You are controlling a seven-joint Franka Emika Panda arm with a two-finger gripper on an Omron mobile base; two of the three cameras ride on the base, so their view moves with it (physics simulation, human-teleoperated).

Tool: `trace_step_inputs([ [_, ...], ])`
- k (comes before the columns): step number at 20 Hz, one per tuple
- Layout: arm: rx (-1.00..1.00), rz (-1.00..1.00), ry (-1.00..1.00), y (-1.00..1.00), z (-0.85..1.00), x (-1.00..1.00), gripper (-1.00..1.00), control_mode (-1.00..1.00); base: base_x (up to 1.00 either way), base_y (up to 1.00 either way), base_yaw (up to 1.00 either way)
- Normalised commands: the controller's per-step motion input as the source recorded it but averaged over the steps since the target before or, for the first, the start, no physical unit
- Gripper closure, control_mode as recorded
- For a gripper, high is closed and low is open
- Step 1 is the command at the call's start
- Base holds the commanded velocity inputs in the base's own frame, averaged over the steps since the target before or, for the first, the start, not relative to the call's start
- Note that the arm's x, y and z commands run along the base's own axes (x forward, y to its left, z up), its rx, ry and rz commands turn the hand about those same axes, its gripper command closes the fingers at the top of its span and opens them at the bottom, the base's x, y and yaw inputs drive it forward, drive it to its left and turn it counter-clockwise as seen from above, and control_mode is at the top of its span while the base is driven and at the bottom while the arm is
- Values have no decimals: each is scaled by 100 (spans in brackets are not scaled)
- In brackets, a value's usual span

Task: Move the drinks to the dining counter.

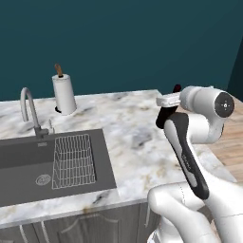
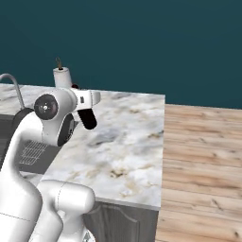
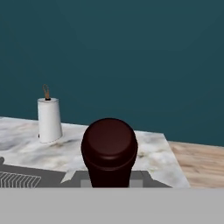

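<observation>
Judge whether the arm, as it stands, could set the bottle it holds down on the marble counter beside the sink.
Probably yes: the tool, shut on the dark bottle, hangs above the counter, with bare marble right of the sink.

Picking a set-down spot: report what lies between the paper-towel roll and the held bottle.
Nothing but bare marble counter lies between the paper-towel roll and the bottle, seen in the left base view.

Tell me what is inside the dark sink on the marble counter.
The dark sink basin in the white marble-look counter holds a white wire rack and a round drain. The right base view adds nothing; the robot's arm covers part of the basin there.
</observation>
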Motion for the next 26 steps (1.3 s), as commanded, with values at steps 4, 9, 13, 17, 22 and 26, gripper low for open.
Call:
trace_step_inputs([
  [4,0,0,1,-11,-13,44,100,-100,0,0,0],
  [9,0,0,3,-18,-20,47,100,-100,0,0,0],
  [13,0,0,2,-7,-26,38,100,-100,0,0,0],
  [17,0,0,0,-6,-32,35,100,-100,0,0,0],
  [22,0,0,0,-2,-41,37,100,-100,0,0,0],
  [26,0,0,0,0,-38,37,100,-100,0,0,0],
])
